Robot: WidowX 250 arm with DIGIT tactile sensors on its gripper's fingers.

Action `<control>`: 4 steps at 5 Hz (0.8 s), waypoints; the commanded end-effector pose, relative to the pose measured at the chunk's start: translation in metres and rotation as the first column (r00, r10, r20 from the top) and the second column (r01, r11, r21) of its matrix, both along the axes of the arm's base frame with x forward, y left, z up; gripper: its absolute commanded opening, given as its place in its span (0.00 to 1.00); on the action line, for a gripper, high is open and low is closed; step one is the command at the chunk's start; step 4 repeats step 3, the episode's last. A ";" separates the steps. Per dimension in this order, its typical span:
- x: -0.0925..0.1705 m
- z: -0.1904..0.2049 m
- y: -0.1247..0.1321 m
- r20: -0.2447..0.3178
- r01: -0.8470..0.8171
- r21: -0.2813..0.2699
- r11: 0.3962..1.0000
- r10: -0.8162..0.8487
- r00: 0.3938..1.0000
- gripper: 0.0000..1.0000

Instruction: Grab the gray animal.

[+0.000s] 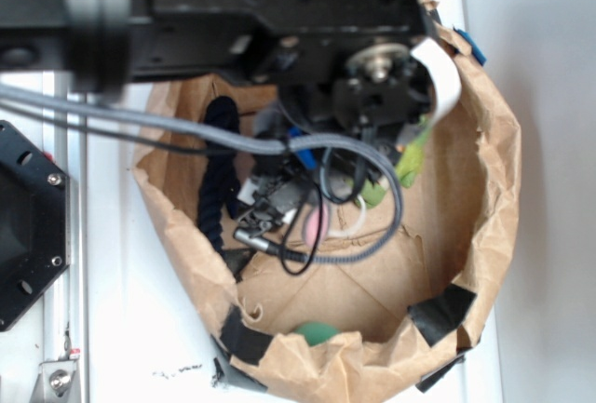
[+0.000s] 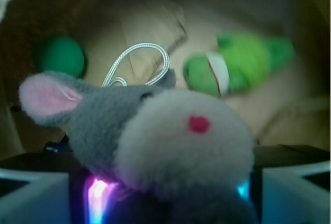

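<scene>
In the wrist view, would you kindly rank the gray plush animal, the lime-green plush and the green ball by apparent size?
1. Gray plush animal, largest, though it sits right against the lens, so nearness inflates it.
2. Lime-green plush.
3. Green ball, smallest, partly in shadow.

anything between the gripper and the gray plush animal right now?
Nothing visible. In the wrist view the gray plush animal with a pink ear and white face sits right at the gripper, filling the gap; the green plush toy lies farther back.

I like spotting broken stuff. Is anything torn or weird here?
Yes. The paper bag holding the toys has a ragged, torn rim patched with black tape. The gray mouse sits squashed right up against the wrist camera, between the claw fingers.
</scene>
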State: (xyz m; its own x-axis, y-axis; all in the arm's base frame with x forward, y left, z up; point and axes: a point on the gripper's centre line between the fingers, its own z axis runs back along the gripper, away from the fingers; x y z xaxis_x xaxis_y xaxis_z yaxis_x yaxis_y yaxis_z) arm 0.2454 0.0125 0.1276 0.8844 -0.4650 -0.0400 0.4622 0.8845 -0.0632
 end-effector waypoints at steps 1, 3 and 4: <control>0.000 0.031 -0.018 0.174 -0.167 0.087 0.982 0.150 0.973 0.00; 0.000 0.028 -0.018 0.191 -0.177 0.080 0.981 0.159 0.969 0.00; 0.000 0.028 -0.018 0.191 -0.177 0.080 0.981 0.159 0.969 0.00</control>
